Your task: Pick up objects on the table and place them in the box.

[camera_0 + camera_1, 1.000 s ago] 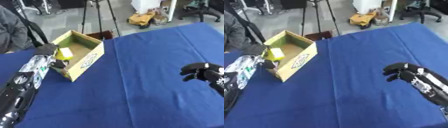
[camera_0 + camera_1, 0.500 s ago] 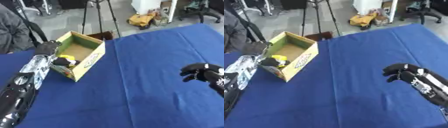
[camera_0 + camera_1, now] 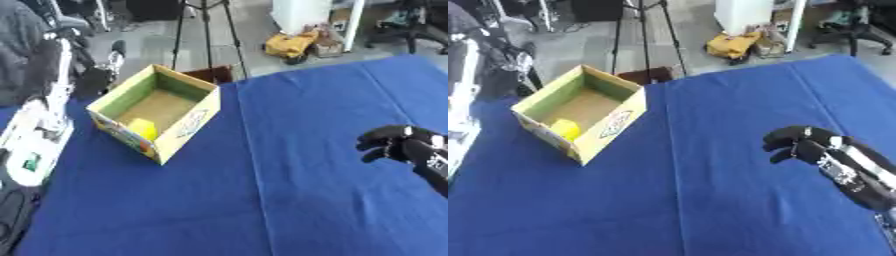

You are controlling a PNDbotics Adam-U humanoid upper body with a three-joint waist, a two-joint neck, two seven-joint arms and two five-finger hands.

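Note:
An open cardboard box (image 3: 189,121) stands on the blue table at the left. A yellow object (image 3: 143,128) lies inside it, against the near wall. My left arm rises along the left edge, and its blurred black hand (image 3: 90,83) hangs just outside the box's far left corner, apart from the yellow object. Over the blue cloth at the right hovers my right hand (image 3: 800,145), fingers curled with nothing in them.
Blue cloth (image 3: 289,200) covers the whole table. Beyond its far edge are a tripod (image 3: 206,25), a yellow item on the floor (image 3: 289,45), a chair (image 3: 850,30) and a brown thing (image 3: 214,74) right behind the box.
The yellow object, held at the box's left rim before, now lies in the box. My left hand has let go and drawn back up and left. The right hand has barely moved.

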